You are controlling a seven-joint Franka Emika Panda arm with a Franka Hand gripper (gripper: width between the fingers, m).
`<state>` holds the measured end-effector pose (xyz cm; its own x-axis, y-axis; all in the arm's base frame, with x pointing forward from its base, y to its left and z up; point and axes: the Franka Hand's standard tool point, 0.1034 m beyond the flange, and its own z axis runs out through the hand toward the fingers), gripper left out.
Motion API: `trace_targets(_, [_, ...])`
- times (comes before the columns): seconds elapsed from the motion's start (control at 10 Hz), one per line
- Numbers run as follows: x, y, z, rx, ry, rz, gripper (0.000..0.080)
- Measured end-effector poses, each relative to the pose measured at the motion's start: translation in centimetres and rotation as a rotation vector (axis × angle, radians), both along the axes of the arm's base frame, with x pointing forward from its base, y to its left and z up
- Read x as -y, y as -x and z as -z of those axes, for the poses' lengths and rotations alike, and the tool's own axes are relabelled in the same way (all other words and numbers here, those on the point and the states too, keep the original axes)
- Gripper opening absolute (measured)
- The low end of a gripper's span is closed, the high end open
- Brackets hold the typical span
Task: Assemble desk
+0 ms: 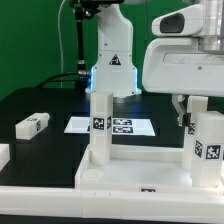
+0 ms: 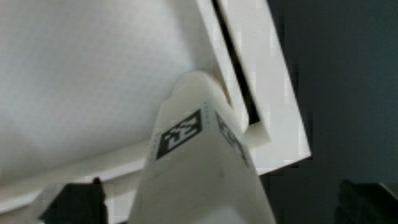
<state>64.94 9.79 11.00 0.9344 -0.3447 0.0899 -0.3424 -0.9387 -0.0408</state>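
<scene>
Black table [image 1: 40, 100], desk top [image 1: 130, 178] with 2 upright legs [image 1: 100, 125], fingers [image 2: 80, 203] seemingly spread astride 1.

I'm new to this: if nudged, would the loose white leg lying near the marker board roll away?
Probably not: the loose leg looks square-sided and lies flat, so it would likely slide. It looks like stiff moulded plastic, so unlikely to bend.

White desk top [image 1: 112, 178], white leg [image 1: 100, 145] with black-and-white tag [image 1: 100, 124], black table [image 1: 50, 105], green backdrop [image 1: 30, 40], black-printed white marker board [image 1: 128, 127]
</scene>
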Motion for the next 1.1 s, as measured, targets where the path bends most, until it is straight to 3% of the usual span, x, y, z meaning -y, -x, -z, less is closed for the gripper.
trace_targets(0.8, [0.72, -0.05, 0.01, -0.004, 0.072, -0.421, 0.0649])
trace_targets(1.0, [0.74, -0.06, 0.01, -0.004, 0.072, -0.419, 0.041])
trace_targets(1.1, [0.74, -0.06, 0.02, -0.004, 0.072, -0.419, 0.041])
